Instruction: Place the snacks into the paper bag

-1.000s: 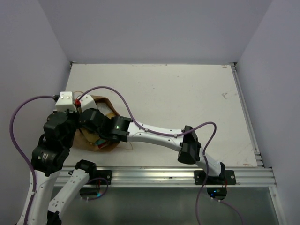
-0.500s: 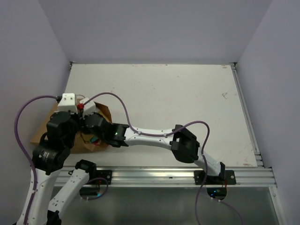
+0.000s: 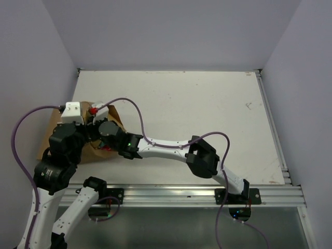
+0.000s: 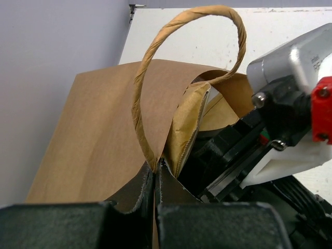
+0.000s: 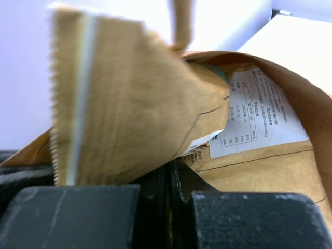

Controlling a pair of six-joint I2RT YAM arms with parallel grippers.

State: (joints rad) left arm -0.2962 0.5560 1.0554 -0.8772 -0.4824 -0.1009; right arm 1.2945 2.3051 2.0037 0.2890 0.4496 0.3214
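The brown paper bag [image 3: 49, 142] lies at the table's left side, its mouth towards the arms. My left gripper [image 4: 155, 171] is shut on the bag's rim at the foot of a twine loop handle [image 4: 150, 78] and holds the mouth open. My right gripper [image 5: 170, 179] is shut on the large tan packet [image 5: 135, 114] with the white label [image 5: 257, 111] and is inside the bag's mouth; the bag wall [image 5: 306, 85] curves round it. The packet's edge also shows in the left wrist view [image 4: 189, 116]. The red, orange and magenta packets are mostly hidden.
The purple side wall [image 3: 31, 62] stands close to the left of the bag. The two arms cross closely over the bag's mouth, with the right wrist camera [image 4: 295, 98] beside my left fingers. The white table [image 3: 207, 109] stretches to the right and back.
My right gripper has pushed the tan packet farther back and left into the bag's mouth. The bag has swung out flat to the left, and my left gripper has stayed on its rim.
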